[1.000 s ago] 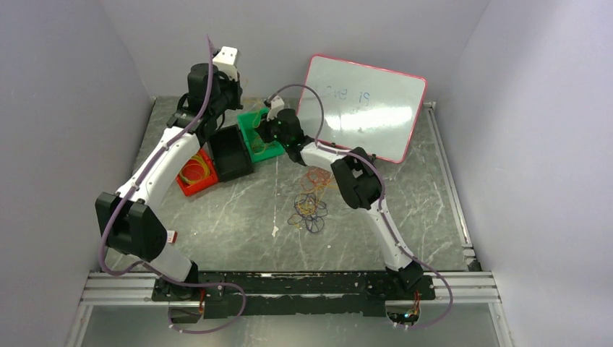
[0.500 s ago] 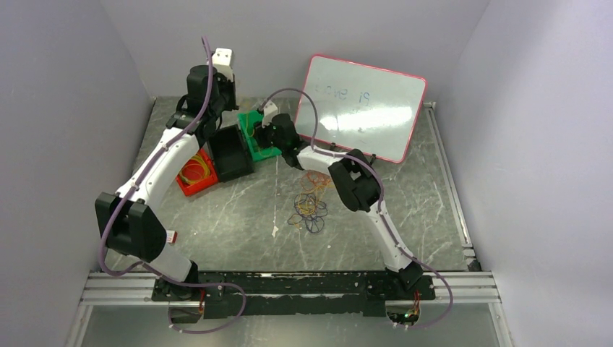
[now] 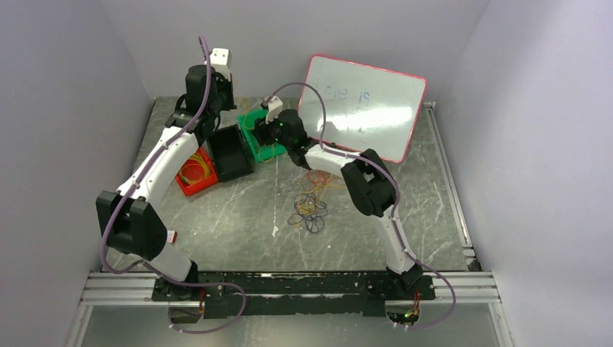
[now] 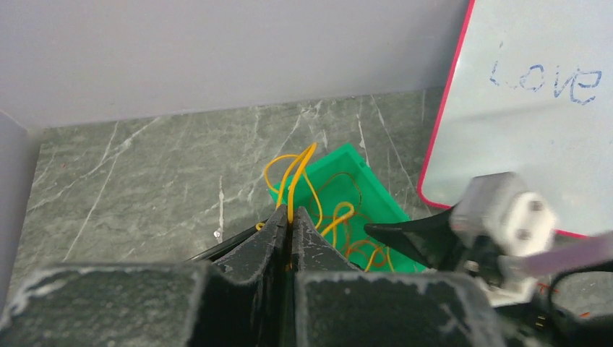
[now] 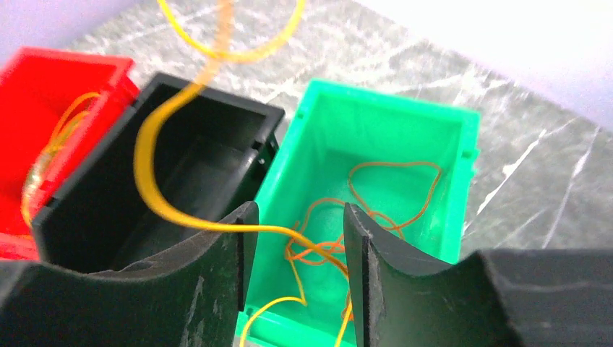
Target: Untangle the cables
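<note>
left gripper: jaws pressed together, thin glossy yellow cable pinched, looping upward | right gripper: jaws spread, shut a second ago, over boxy green plastic bin | curly orange cables in bin | tangled heap mid marbled worktop

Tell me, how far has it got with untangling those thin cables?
Partly done: some loops already lie in the red bin and the green bin. In hand: the left pincer is shut on a yellow cable, the right pincer open over the green bin. Left: a mixed tangle on the table.
</note>
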Controlling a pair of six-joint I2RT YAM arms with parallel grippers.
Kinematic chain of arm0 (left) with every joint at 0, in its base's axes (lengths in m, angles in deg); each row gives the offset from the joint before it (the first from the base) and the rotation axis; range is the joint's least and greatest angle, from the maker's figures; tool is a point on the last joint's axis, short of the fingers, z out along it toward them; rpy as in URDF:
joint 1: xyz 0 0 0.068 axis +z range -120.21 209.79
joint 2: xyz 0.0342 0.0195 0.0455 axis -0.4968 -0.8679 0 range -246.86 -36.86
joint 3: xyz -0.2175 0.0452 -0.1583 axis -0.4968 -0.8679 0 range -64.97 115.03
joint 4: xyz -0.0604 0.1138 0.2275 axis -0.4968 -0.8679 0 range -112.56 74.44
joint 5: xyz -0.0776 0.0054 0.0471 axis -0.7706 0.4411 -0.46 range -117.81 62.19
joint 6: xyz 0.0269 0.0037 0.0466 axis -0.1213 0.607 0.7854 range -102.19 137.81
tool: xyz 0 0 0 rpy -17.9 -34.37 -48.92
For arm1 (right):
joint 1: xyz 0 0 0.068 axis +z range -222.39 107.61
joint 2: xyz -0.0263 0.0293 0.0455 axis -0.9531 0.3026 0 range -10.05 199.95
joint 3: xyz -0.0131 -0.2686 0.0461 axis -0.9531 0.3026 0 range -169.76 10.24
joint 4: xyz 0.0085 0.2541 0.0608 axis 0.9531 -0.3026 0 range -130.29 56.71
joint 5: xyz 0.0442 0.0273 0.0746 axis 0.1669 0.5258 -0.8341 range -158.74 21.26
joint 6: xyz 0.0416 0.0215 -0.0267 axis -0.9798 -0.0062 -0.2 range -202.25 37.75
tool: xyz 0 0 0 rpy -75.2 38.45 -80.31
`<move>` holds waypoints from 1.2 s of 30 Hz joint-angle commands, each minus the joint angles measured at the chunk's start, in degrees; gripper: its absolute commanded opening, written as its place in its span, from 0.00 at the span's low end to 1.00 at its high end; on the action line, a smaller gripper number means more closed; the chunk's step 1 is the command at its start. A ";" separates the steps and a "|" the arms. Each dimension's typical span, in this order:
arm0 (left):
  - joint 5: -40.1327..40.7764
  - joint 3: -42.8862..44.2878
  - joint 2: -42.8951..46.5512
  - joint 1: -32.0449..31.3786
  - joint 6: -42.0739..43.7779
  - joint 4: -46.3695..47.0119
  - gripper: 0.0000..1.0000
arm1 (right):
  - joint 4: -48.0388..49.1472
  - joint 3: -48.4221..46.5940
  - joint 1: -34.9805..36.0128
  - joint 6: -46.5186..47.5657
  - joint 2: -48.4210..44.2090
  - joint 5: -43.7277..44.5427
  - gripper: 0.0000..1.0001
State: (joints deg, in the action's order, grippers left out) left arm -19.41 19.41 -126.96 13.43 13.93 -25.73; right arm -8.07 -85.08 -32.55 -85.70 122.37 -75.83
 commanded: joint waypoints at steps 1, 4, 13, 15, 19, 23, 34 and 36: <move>-1.03 2.42 -1.48 0.72 -0.51 0.34 0.07 | 2.18 2.99 0.29 0.29 -5.79 1.53 0.52; -2.55 3.58 -2.47 0.72 -0.43 0.20 0.07 | 4.58 9.44 0.27 0.10 -9.96 2.11 0.54; -4.43 5.32 -6.24 0.72 -1.00 1.09 0.07 | 8.44 25.49 0.07 -2.34 -22.00 0.97 0.59; -3.97 6.47 -8.04 0.72 -0.81 0.66 0.07 | 8.81 27.81 0.07 -2.95 -23.81 -0.44 0.60; -4.47 10.10 -11.97 0.73 -0.95 -0.55 0.07 | 8.99 32.08 -0.15 -3.52 -28.00 -2.40 0.61; -6.12 12.08 -15.50 0.72 -1.96 -1.46 0.07 | 10.34 37.42 -0.72 -5.59 -33.32 -1.41 0.62; -10.22 11.87 -19.80 0.72 -5.71 -4.32 0.07 | 10.22 46.61 -3.51 -8.00 -39.31 1.10 0.62; -10.20 12.50 -21.22 0.72 -6.23 -5.33 0.07 | 9.96 47.31 -3.96 -8.76 -39.63 1.43 0.62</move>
State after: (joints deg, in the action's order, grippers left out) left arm -27.14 30.78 -146.74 13.62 9.88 -29.41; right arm 0.82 -39.08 -35.37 -92.58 84.38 -75.72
